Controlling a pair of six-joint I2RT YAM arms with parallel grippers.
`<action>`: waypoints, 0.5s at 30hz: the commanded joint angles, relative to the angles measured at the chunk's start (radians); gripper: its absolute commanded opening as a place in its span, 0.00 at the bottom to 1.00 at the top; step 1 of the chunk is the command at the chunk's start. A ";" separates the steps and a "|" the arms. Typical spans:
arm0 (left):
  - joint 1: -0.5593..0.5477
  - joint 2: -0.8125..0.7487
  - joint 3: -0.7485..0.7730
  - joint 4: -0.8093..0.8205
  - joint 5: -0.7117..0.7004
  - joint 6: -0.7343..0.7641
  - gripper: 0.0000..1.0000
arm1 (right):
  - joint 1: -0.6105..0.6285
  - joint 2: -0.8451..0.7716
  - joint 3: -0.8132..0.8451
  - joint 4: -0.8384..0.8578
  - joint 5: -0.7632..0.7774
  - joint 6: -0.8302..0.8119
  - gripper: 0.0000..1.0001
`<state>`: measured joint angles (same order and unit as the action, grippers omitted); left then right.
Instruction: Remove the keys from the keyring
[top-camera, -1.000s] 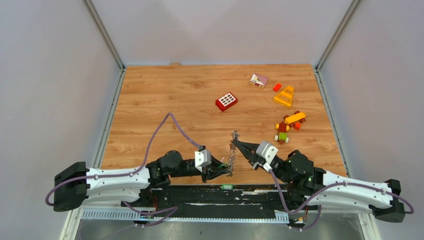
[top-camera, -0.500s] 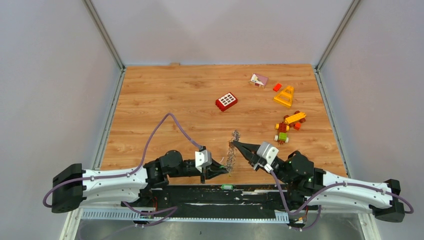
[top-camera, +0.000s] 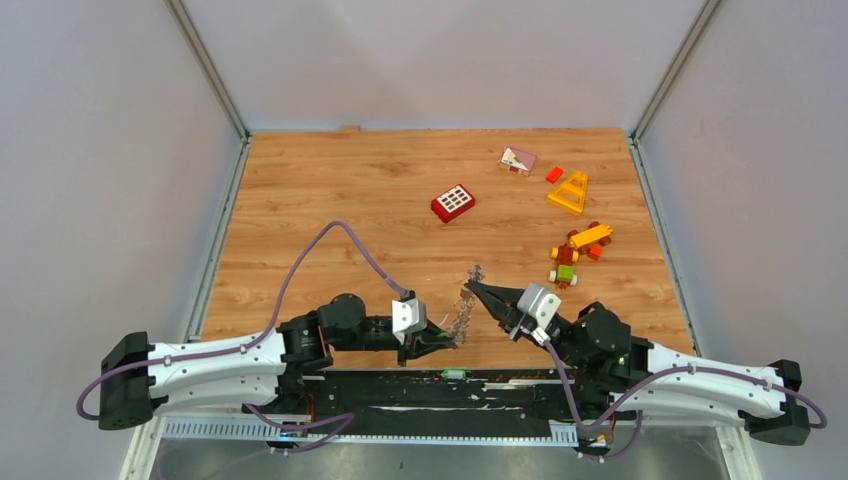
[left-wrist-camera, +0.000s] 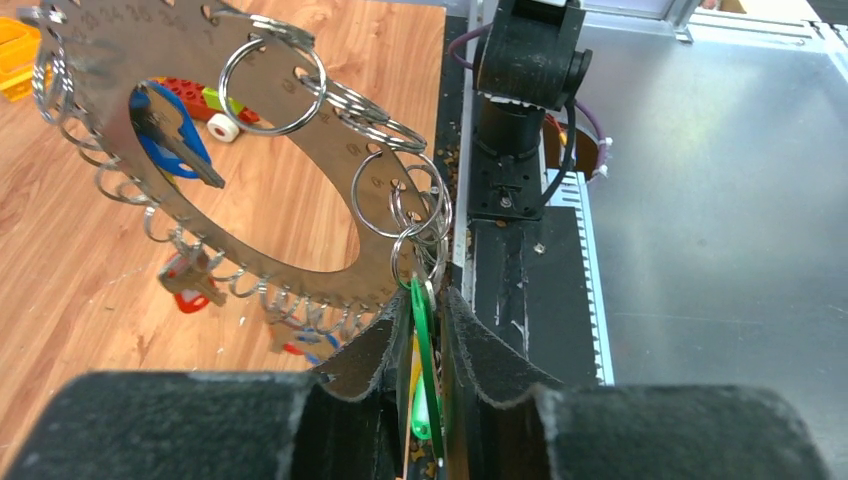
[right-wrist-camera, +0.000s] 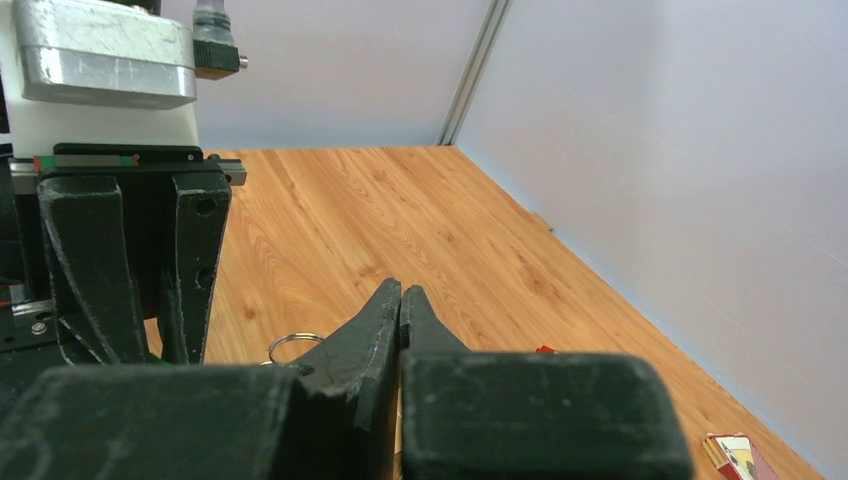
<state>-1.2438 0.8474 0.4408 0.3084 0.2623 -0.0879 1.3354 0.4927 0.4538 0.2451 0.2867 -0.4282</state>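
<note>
The keyring stands on edge close to the near edge of the tabletop, about midway along it, between the two arms' jaws. Seen from the left wrist, it is a flat steel ring fringed with split rings that carry keys with blue and red heads. The left jaws meet its near rim and are slightly open around a green-headed key hanging from a cluster of split rings there. The right jaws are pressed fully together, their tips at the keyring's far part. Whether they pinch the steel cannot be told. A red brick lies well apart, toward the far edge.
</note>
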 joint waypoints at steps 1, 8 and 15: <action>-0.005 0.000 0.017 0.047 0.039 0.001 0.23 | -0.002 -0.004 0.002 0.085 0.006 0.006 0.00; -0.005 0.055 -0.026 0.208 0.058 -0.037 0.25 | -0.002 -0.001 0.010 0.077 -0.001 0.011 0.00; -0.005 0.085 -0.020 0.226 0.067 -0.042 0.28 | -0.002 -0.009 0.010 0.070 -0.001 0.016 0.00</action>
<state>-1.2438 0.9283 0.4187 0.4606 0.3096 -0.1146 1.3354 0.5003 0.4431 0.2443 0.2863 -0.4244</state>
